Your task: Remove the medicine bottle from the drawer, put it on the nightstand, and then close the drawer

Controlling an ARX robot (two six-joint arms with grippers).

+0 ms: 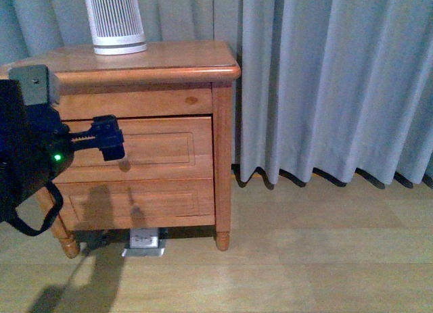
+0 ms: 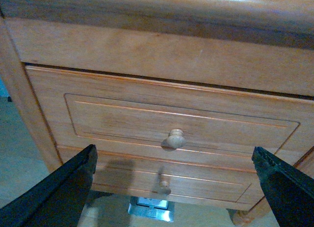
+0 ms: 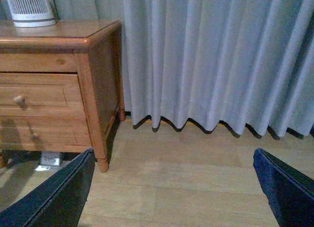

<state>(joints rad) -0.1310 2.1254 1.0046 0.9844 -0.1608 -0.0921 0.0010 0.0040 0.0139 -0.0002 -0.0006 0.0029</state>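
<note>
The nightstand [image 1: 169,59] stands at the left of the front view. Its upper drawer [image 1: 169,147] is shut, with its round knob [image 2: 175,138] showing in the left wrist view. The medicine bottle is hidden. My left gripper [image 1: 108,138] is open and empty, right in front of the drawer front. In the left wrist view the left gripper [image 2: 174,153] has its jaws spread wide to either side of the knob, just short of it. My right gripper [image 3: 174,156] is open and empty over the bare floor, right of the nightstand [image 3: 59,38].
A tall white ribbed device [image 1: 114,19] stands on the nightstand's top at the back. The lower drawer [image 2: 167,180] is shut. A metal floor socket [image 1: 143,243] lies under the cabinet. Grey curtains [image 1: 325,83] hang to the right, above the wooden floor [image 1: 304,259].
</note>
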